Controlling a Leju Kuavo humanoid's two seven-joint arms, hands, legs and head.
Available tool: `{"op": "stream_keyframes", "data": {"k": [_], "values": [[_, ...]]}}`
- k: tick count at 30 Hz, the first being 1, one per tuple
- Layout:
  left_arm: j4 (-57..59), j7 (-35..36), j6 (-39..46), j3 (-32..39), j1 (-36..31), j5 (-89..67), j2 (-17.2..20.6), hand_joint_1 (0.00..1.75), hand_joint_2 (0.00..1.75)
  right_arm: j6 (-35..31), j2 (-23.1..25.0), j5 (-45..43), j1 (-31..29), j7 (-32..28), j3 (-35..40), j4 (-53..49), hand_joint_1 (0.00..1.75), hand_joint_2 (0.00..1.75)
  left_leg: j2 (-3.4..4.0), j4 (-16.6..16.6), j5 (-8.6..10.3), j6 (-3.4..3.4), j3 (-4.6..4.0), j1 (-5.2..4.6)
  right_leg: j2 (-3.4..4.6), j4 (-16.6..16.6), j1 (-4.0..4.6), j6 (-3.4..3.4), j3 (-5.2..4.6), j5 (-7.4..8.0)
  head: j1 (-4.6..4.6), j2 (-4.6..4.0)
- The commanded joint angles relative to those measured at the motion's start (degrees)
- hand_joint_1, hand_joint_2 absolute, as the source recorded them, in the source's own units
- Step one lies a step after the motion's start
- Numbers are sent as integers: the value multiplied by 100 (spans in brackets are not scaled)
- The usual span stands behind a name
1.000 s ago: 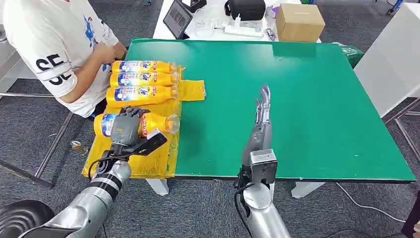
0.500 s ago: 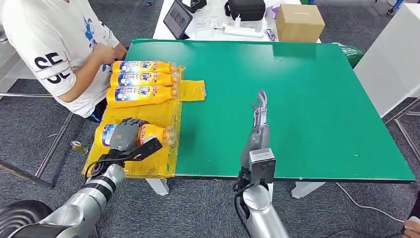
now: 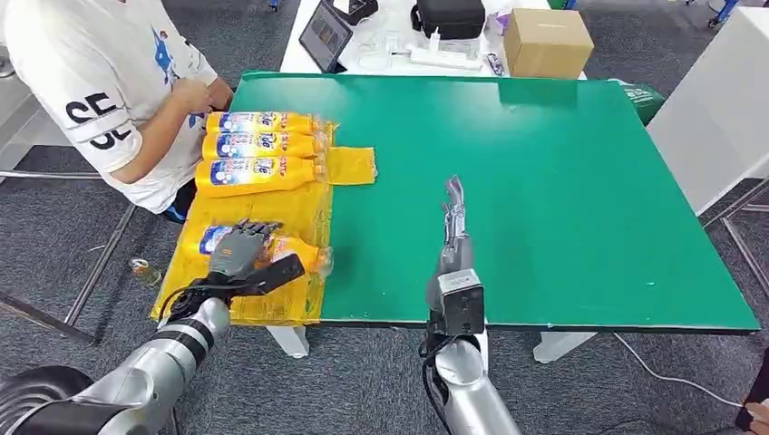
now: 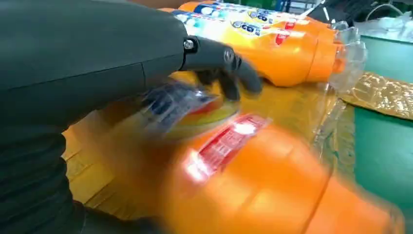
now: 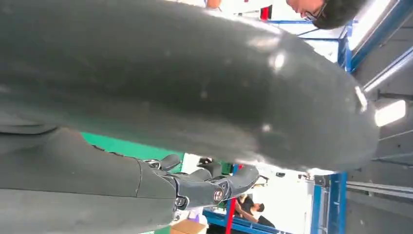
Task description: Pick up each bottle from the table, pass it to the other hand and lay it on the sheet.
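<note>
Three orange bottles (image 3: 261, 146) lie side by side at the far end of the yellow sheet (image 3: 304, 201), on the left part of the green table (image 3: 562, 181). A fourth orange bottle (image 3: 295, 253) lies on the sheet's near end, blurred in the left wrist view (image 4: 263, 185). My left hand (image 3: 238, 251) is over this bottle with its fingers (image 4: 221, 61) stretched out above it, not wrapped round it. My right hand (image 3: 452, 220) is held flat and edge-on over the bare table, fingers straight, with nothing in it.
A person in a white shirt (image 3: 100, 82) stands at the table's left side, hands near the far bottles. Behind the table lie a cardboard box (image 3: 549, 41), a tablet (image 3: 325, 34) and a black bag (image 3: 451, 16). The sheet hangs over the table's near left edge.
My left hand has brought the fourth bottle down and nearer onto the sheet, and its fingers have spread off it. My right hand has come down a little.
</note>
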Motion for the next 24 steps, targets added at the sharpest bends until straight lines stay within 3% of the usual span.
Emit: {"op": "stream_keyframes", "data": {"k": [1,4,5,7,8,13,14,18,22,23,24], "values": [[454,-273,-1000,101,8,519,-55,0,0,115,-22,-30,-310,30,-115,621,0,0,11,-7,-5,6,19,-3,5,-6,0,-9,16,-3,-2,0],[458,-274,-1007,103,18,522,-58,0,0,116,-24,-30,-310,30,-116,623,0,0,21,-15,-13,14,52,6,10,-24,14,-26,54,-5,-2,0],[458,-274,-1007,103,18,522,-58,0,0,116,-24,-30,-310,30,-116,623,0,0,-5,-8,-4,7,27,-1,-4,-10,2,-10,33,-3,-2,0],[431,-426,-1462,224,11,784,-54,0,0,159,-20,-35,-333,33,-138,671,0,0,-6,-7,-4,8,34,0,-3,-10,3,-10,40,-2,0,0],[416,-533,-1702,271,25,940,-32,0,175,190,-18,-43,-356,33,-150,717,0,0,-6,-7,-4,7,35,-2,-2,-8,1,-9,40,-2,-2,0],[426,-596,-2250,536,28,1409,-47,0,175,254,-26,-52,-388,30,-162,820,0,0,2,-15,-1,9,56,0,3,-16,5,-16,59,2,-2,0],[434,-596,-2399,661,27,1578,-64,0,0,261,-27,-46,-395,31,-162,849,0,0,-7,-10,-3,6,60,-1,-1,-11,2,-9,65,-1,0,0],[205,-960,-2898,1389,78,2641,-204,0,0,295,-20,-29,-429,27,-180,1013,0,0,6,-17,-1,10,77,2,7,-21,7,-16,79,5,-2,0],[-648,-1647,-1686,2195,216,4002,-720,0,0,171,23,143,-306,81,-184,947,0,0,-13,-10,-1,9,69,0,-10,-13,4,-10,74,-1,0,0],[-815,-1569,-1662,2092,260,4070,-757,0,0,160,31,172,-276,88,-155,929,0,0,-15,-12,2,12,67,3,-15,-18,7,-15,76,0,0,0],[-1206,-1817,-1079,2103,390,4242,-858,0,0,117,32,234,-250,95,-115,928,0,0,-23,-4,2,9,58,3,-20,-9,6,-10,67,-4,0,0]]}}
